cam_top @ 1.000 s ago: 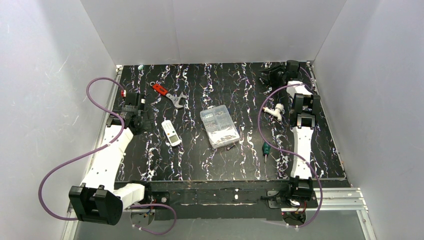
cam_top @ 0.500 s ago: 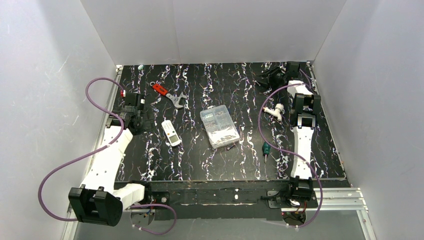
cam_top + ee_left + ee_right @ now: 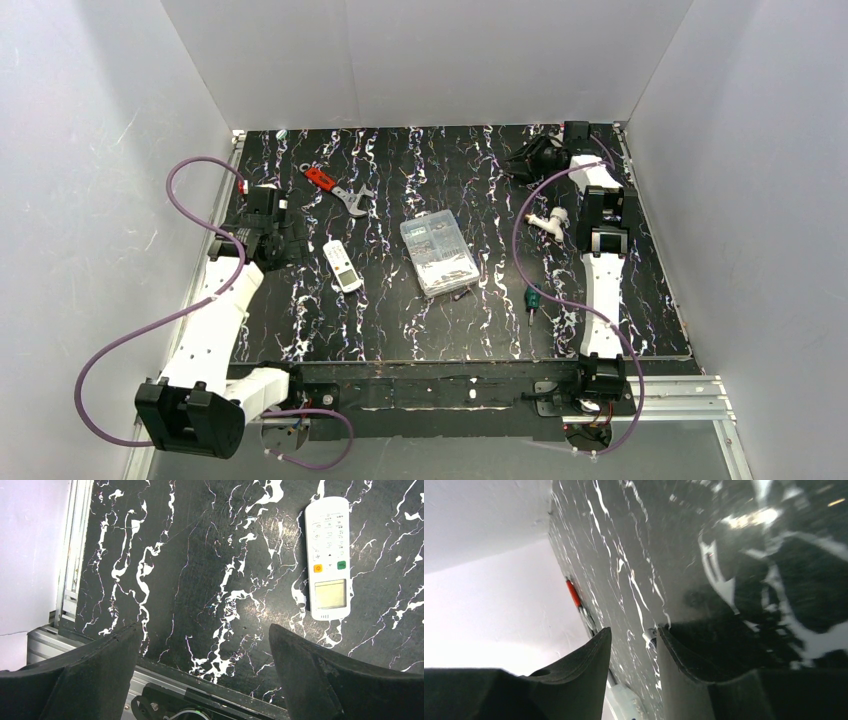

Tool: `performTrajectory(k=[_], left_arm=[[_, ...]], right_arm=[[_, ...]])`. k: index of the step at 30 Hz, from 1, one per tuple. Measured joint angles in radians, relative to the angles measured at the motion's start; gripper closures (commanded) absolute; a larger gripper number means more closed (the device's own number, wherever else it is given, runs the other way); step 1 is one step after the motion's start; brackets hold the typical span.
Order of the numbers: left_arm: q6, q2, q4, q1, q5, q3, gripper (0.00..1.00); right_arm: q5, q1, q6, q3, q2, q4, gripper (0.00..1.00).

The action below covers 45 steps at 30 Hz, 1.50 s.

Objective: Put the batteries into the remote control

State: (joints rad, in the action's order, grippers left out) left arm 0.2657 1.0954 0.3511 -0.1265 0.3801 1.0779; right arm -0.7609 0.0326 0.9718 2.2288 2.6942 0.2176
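The white remote control (image 3: 342, 265) lies face up on the black marbled table, left of centre. In the left wrist view the remote (image 3: 327, 557) shows its display, buttons and orange mark, at the upper right. My left gripper (image 3: 272, 238) hovers just left of the remote, open and empty; its fingers (image 3: 100, 670) stand wide apart over bare table. My right gripper (image 3: 528, 160) is low at the far right of the table, pointing left. Its fingers (image 3: 579, 670) leave a narrow gap with nothing between them. A small silvery thing (image 3: 650, 636) shows by one fingertip. I see no batteries clearly.
A clear compartment box (image 3: 438, 253) sits mid-table. A red-handled wrench (image 3: 338, 190) lies behind the remote. A white fitting (image 3: 549, 220) and a green screwdriver (image 3: 531, 298) lie by the right arm. White walls enclose the table; a metal rail (image 3: 70, 560) runs along its left edge.
The right gripper has swung a little left along the far edge. The left arm has shifted slightly back and left. The remote and the other things have not moved.
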Motion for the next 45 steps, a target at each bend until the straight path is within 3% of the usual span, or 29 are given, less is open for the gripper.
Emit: performTrajectory(k=[10, 32, 45], left_arm=[[0.004, -0.025, 0.005, 0.000, -0.004, -0.004, 0.01], [0.015, -0.117, 0.038, 0.000, -0.023, -0.038, 0.00], [0.015, -0.141, 0.045, 0.000, -0.022, -0.058, 0.00]], right_arm=[[0.031, -0.057, -0.192, -0.030, -0.062, 0.147, 0.49], [0.422, -0.191, -0.698, -0.022, -0.195, 0.477, 0.41], [0.602, -0.262, -0.803, -0.011, -0.201, 0.514, 0.54]])
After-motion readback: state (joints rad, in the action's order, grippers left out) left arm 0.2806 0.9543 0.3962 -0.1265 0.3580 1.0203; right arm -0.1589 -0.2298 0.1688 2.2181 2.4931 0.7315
